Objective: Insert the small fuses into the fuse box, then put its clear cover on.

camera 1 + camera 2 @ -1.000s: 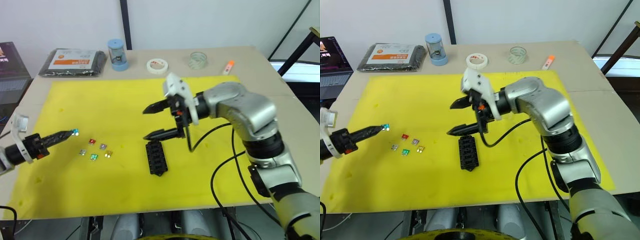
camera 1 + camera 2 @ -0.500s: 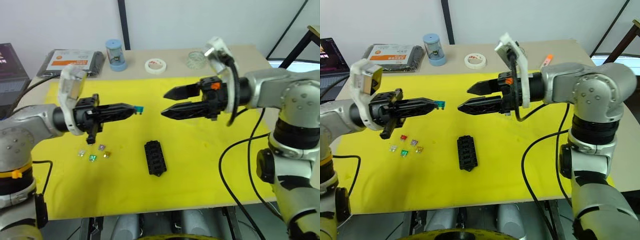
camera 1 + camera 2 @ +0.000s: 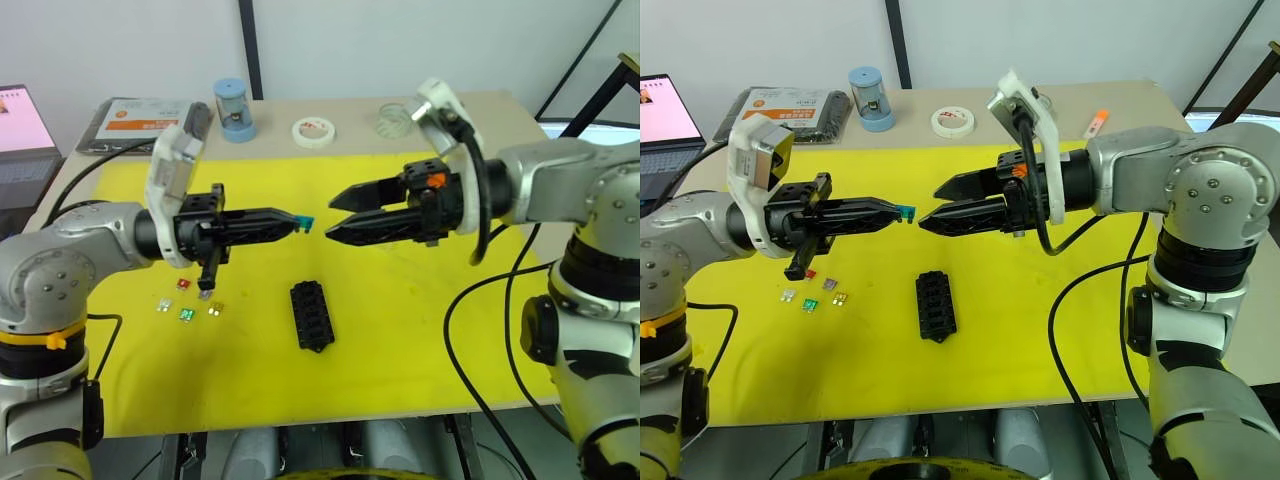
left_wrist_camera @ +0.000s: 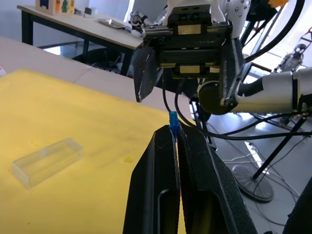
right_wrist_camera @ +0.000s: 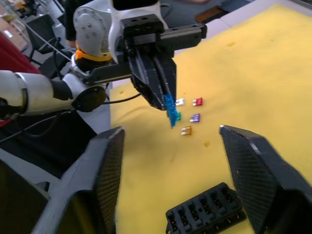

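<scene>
Left hand pinching teal fuse; right hand spread open just at its 3 o'clock, box below.

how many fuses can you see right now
6. The teal fuse is pinched in the left tool. The red, purple, white, green and yellow ones lie on the yellow mat.

Loose fuses lie left of the fuse box.

The mat looks like soft, matt yellow cloth. The fuse box is black plastic. The cover is clear, shiny plastic.
</scene>
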`<state>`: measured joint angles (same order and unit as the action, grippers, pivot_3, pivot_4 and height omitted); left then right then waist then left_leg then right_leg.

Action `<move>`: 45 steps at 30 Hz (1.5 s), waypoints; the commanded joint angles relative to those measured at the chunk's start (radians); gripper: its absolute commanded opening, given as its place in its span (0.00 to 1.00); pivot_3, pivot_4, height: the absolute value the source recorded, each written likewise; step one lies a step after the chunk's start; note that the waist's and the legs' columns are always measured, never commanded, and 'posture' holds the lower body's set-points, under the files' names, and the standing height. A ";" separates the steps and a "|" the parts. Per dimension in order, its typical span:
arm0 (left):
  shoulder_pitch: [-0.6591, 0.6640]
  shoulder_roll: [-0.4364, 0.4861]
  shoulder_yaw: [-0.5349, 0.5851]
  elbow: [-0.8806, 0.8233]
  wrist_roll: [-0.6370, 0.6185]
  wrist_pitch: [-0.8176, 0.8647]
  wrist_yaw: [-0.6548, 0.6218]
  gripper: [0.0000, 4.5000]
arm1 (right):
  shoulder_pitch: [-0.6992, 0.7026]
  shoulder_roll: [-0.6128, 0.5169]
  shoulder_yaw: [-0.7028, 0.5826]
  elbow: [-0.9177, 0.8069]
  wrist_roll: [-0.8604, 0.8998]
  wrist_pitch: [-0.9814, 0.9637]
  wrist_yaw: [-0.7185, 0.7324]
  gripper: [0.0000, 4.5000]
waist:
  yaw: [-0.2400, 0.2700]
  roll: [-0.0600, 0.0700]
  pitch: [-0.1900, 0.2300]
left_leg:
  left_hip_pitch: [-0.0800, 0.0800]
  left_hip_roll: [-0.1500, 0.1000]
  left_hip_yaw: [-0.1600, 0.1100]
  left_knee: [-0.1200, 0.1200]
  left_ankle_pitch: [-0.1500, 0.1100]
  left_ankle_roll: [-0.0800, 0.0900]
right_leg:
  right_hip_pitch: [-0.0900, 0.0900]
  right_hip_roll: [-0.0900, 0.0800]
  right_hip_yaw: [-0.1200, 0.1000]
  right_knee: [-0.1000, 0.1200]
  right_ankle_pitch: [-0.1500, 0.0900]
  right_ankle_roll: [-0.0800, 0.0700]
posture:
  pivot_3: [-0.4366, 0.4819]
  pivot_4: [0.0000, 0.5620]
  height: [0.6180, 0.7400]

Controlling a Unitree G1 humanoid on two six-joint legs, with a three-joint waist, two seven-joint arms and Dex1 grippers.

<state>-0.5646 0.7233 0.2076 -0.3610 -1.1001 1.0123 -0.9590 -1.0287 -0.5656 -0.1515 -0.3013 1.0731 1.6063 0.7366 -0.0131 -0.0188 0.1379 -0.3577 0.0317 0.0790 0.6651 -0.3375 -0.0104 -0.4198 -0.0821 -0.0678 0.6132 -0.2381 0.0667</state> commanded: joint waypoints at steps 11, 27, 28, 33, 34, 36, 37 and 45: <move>-0.018 -0.001 -0.027 -0.037 -0.015 -0.036 0.011 0.00 | -0.023 0.015 0.016 -0.004 0.045 -0.024 -0.036 0.42 | 0.000 0.000 0.000 | 0.000 0.000 0.000 0.000 0.000 0.000 | 0.000 0.000 0.000 0.000 0.000 0.000 | 0.48 0.27 1.00; -0.017 0.003 -0.033 -0.034 -0.014 -0.037 0.012 0.00 | -0.021 0.019 0.033 -0.004 0.070 -0.040 -0.064 0.42 | 0.000 0.000 0.000 | 0.000 0.000 0.000 0.000 0.000 0.000 | 0.000 0.000 0.000 0.000 0.000 0.000 | 0.48 0.27 1.00; -0.016 0.005 -0.035 -0.034 -0.010 -0.038 0.010 0.00 | -0.021 0.018 0.035 -0.005 0.070 -0.042 -0.064 0.42 | 0.000 0.000 0.000 | 0.000 0.000 0.000 0.000 0.000 0.000 | 0.000 0.000 0.000 0.000 0.000 0.000 | 0.48 0.27 1.00; -0.014 0.005 -0.037 -0.035 -0.008 -0.037 0.010 0.00 | -0.020 0.017 0.039 -0.006 0.074 -0.048 -0.065 0.42 | 0.000 0.000 0.000 | 0.000 0.000 0.000 0.000 0.000 0.000 | 0.000 0.000 0.000 -0.001 0.000 0.000 | 0.48 0.27 1.00; -0.014 0.005 -0.037 -0.034 -0.007 -0.037 0.011 0.00 | -0.019 0.017 0.039 -0.006 0.074 -0.049 -0.065 0.42 | 0.000 0.000 0.000 | 0.000 0.000 0.000 0.000 0.000 0.000 | 0.000 0.000 0.000 -0.001 0.000 0.000 | 0.48 0.27 1.00; -0.009 0.005 -0.039 -0.037 -0.004 -0.038 0.011 0.00 | -0.020 0.018 0.039 -0.007 0.077 -0.049 -0.068 0.42 | 0.000 0.000 0.000 | 0.000 0.000 0.000 0.000 0.000 0.000 | 0.000 0.000 0.000 -0.001 0.000 0.000 | 0.48 0.27 1.00; -0.007 0.005 -0.040 -0.037 -0.003 -0.039 0.011 0.00 | -0.020 0.018 0.039 -0.007 0.079 -0.049 -0.068 0.42 | 0.000 0.000 0.000 | 0.000 0.000 0.000 0.000 0.000 0.000 | 0.000 0.000 0.000 -0.001 0.000 0.000 | 0.48 0.27 1.00; -0.008 0.004 -0.040 -0.038 -0.001 -0.040 0.013 0.00 | -0.019 0.017 0.042 -0.004 0.087 -0.055 -0.078 0.23 | 0.000 0.000 0.000 | 0.000 0.000 -0.001 0.000 0.000 0.000 | 0.000 0.000 0.000 -0.001 0.000 0.000 | 0.48 0.27 1.00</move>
<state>-0.5635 0.7222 0.1698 -0.3690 -1.0993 0.9925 -0.9497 -1.0290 -0.5503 -0.1014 -0.2977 1.1445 1.5717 0.6603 -0.0130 -0.0188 0.1379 -0.3579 0.0318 0.0785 0.6650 -0.3375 -0.0103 -0.4196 -0.0819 -0.0678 0.6125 -0.2381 0.0667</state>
